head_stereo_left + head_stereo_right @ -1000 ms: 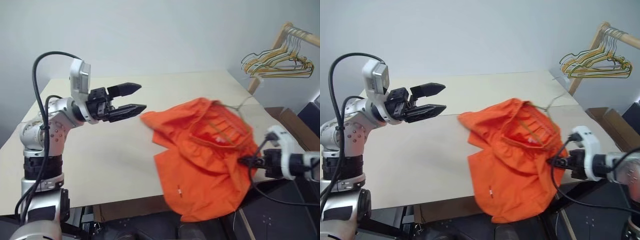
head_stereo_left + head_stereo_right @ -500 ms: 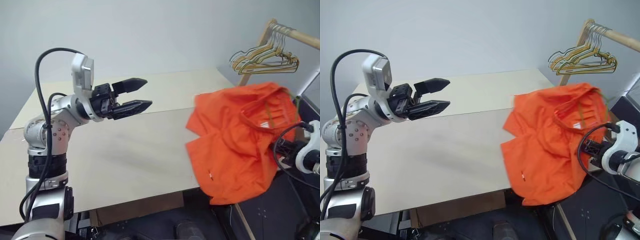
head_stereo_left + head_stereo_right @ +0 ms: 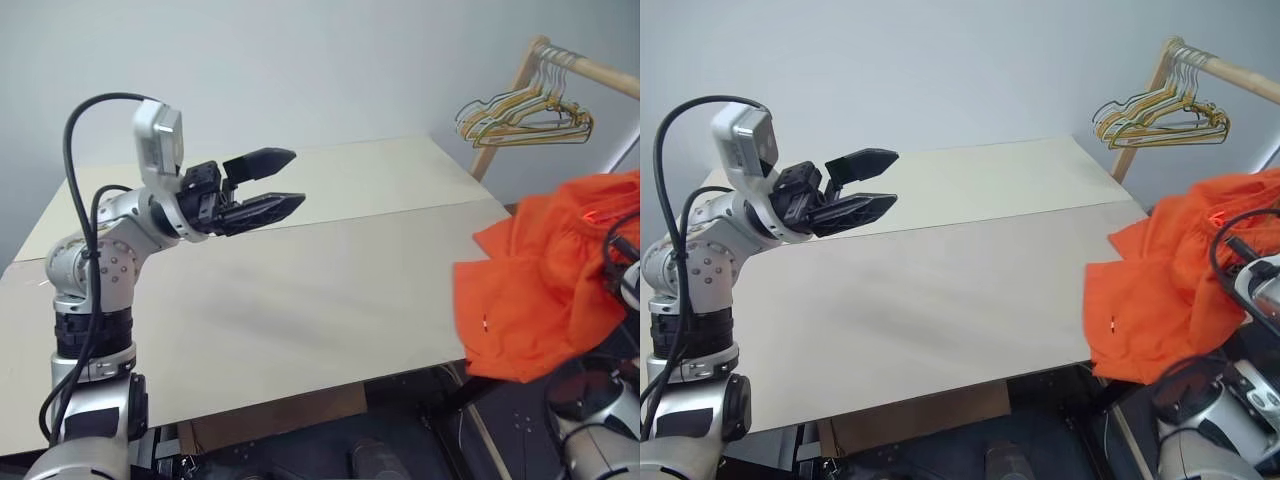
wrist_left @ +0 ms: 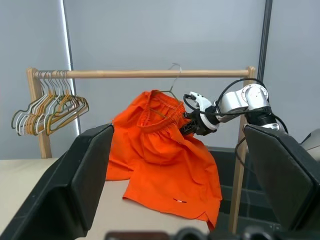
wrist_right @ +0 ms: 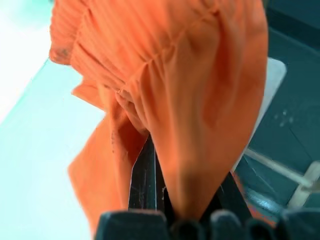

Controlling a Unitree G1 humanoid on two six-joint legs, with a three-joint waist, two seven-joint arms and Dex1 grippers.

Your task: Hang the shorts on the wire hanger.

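The bright orange shorts (image 3: 540,290) hang in the air past the table's right edge, clear of the tabletop. In the left wrist view the shorts (image 4: 160,145) dangle from the thin wire hanger (image 4: 173,80), whose hook rises to the wooden rail; whether it rests on the rail I cannot tell. My right gripper (image 4: 190,126) is shut on the gathered waistband, and fabric drapes over its fingers (image 5: 145,175). My left gripper (image 3: 298,178) stands open and empty above the table's left half, pointing toward the shorts.
A wooden rail (image 4: 150,73) on slanted posts stands beyond the table's right end. A bunch of gold and yellowish wire hangers (image 3: 525,110) hangs at one end of it. The beige table (image 3: 330,290) fills the middle. A cardboard box (image 3: 270,420) sits underneath.
My right gripper has carried the shorts to the right, off the tabletop and upward toward the rail. The camera has turned rightward. My left gripper has stayed in place, open.
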